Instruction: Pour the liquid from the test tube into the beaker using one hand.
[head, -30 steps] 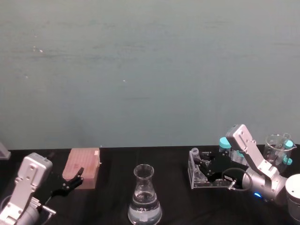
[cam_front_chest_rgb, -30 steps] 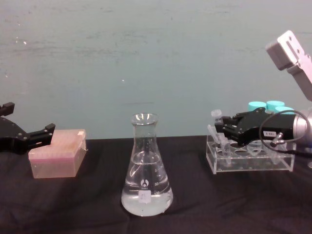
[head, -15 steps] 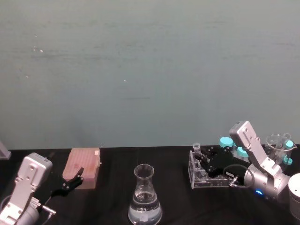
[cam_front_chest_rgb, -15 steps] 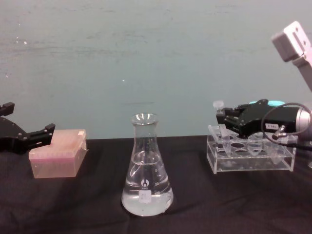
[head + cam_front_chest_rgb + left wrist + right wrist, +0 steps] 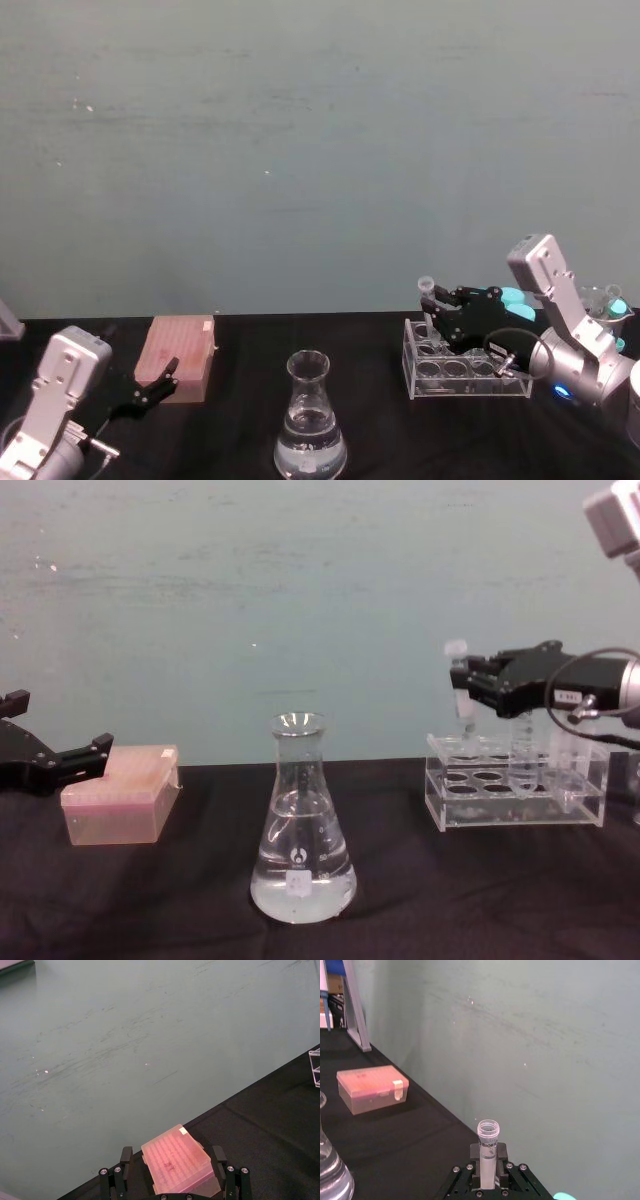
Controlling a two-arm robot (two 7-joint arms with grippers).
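One tube out, pour pending
R gripper pinches tube upright above rack; carry level toward flask at 8 o'clock, tip slowly over neck. L gripper parked, jaws apart.

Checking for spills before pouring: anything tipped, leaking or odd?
Nothing stands out. The right gripper holds the test tube upright above the rack, the beaker stands upright, no puddle shows on the cloth; the left gripper is parked by the pink box.
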